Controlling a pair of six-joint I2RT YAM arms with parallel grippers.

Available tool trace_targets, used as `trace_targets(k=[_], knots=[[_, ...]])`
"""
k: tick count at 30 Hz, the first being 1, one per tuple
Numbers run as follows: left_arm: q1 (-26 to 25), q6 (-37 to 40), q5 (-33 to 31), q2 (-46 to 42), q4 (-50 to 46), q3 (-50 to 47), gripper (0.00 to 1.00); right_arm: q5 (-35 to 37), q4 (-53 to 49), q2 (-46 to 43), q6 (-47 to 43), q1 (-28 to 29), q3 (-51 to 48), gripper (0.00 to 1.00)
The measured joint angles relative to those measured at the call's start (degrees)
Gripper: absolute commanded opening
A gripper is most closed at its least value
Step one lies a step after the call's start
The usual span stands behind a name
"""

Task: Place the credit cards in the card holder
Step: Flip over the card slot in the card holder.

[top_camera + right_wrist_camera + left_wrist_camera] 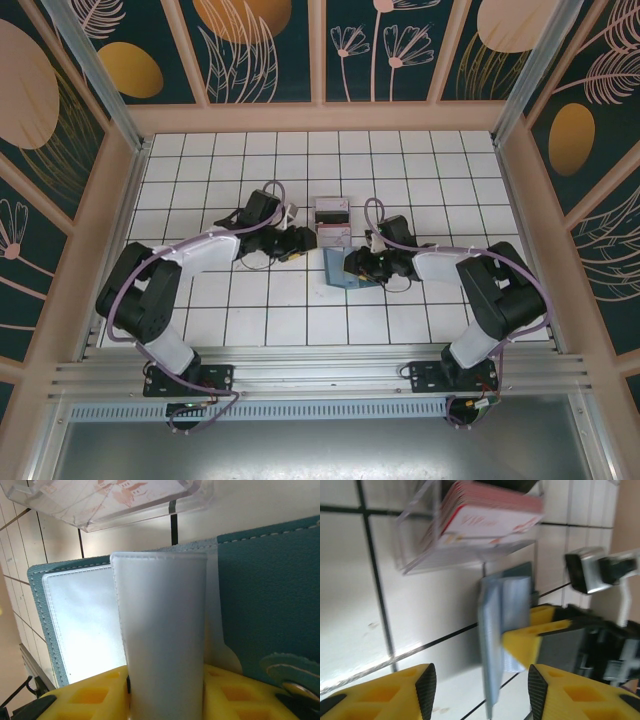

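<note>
The teal card holder (338,270) lies open on the tiles, between the two grippers. My right gripper (167,692) is part open around one of its pale inner leaves (162,630), which stands upright between the yellow fingers; the teal cover (270,590) is to its right. In the left wrist view the card holder (492,630) is edge-on, and my left gripper (482,692) is open with that edge in the wide gap between its pads. The credit cards (485,515) are stacked in a clear plastic box (420,555) just beyond the card holder. The left gripper (300,243) is close to the holder's left side.
The clear box (331,212) sits on the white tiled floor just behind the card holder; in the right wrist view it (110,500) is at the top. Wooden walls surround the tiled area. The right gripper's yellow fingers (535,640) are in the left wrist view.
</note>
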Motion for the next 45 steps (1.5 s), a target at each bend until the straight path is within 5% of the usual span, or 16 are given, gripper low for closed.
trace_targets(k=[13, 20, 25, 31, 39, 45], knots=[[-5.44, -5.90, -0.48, 9.31, 4.57, 0.20, 0.53, -0.48, 2.25, 0.31, 1.97, 0.07, -0.96, 0.32], [-7.87, -8.94, -0.04, 12.22, 7.48, 2.78, 0.14, -0.74, 3.56, 0.35, 2.45, 0.04, -1.60, 0.32], [-7.87, -7.67, -1.73, 12.20, 5.31, 3.74, 0.01, -1.77, 5.38, -0.09, 3.26, 0.00, -2.10, 0.50], [-7.74, -3.48, -5.05, 11.98, -4.09, 8.90, 0.00, -0.68, 3.82, -2.27, 2.40, -0.83, -1.97, 0.65], [-7.61, 4.72, -12.00, 10.43, -23.12, 19.50, 0.00, 1.07, -0.13, -3.85, 0.39, -3.41, -1.95, 0.66], [-7.32, 6.10, -13.25, 9.05, -25.62, 16.76, 0.01, 1.31, -4.42, -5.22, -1.05, -3.96, -1.16, 0.65]])
